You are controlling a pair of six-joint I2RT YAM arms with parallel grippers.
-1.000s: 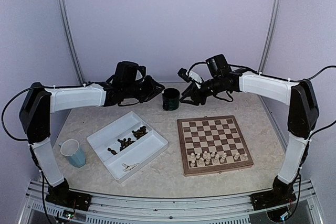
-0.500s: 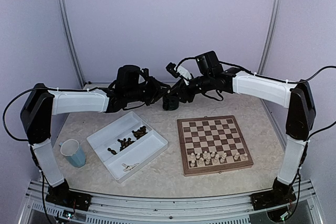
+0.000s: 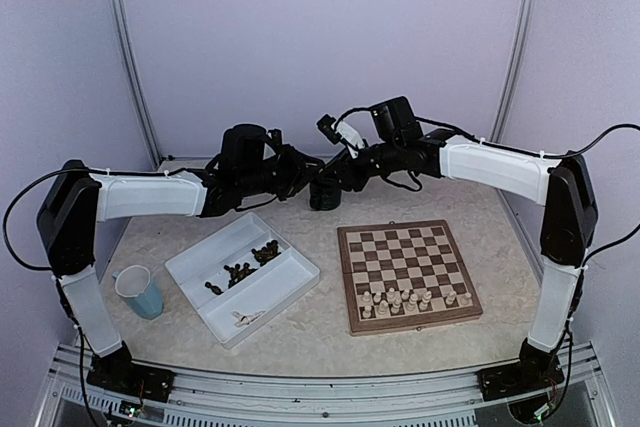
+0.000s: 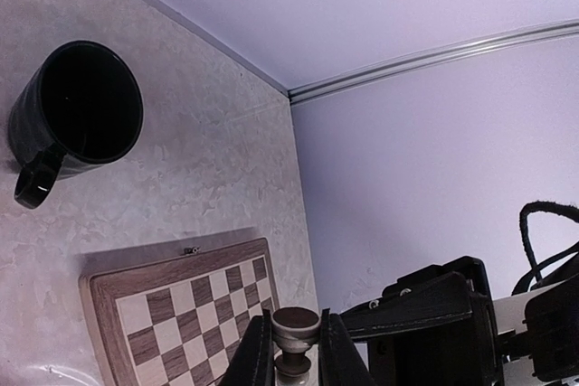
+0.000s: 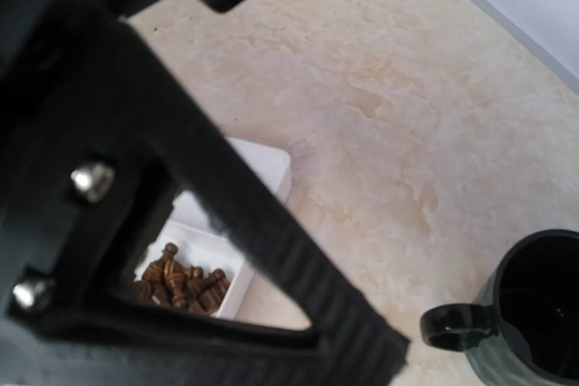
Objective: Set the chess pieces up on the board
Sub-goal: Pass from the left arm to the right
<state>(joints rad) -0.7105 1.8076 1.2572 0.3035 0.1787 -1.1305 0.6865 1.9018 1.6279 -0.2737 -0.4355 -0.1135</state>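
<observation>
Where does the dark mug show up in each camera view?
Top external: dark mug at rear centre, partly hidden.
Left wrist: dark mug upper left, mouth toward camera.
Right wrist: dark mug bottom right corner, handle pointing left.
Shared landmark: the beige table under it.

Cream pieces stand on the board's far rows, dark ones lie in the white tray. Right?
Wrong rows. The top external view shows the cream pieces on the board's near rows, not its far ones. The dark ones do lie in the white tray.
</observation>
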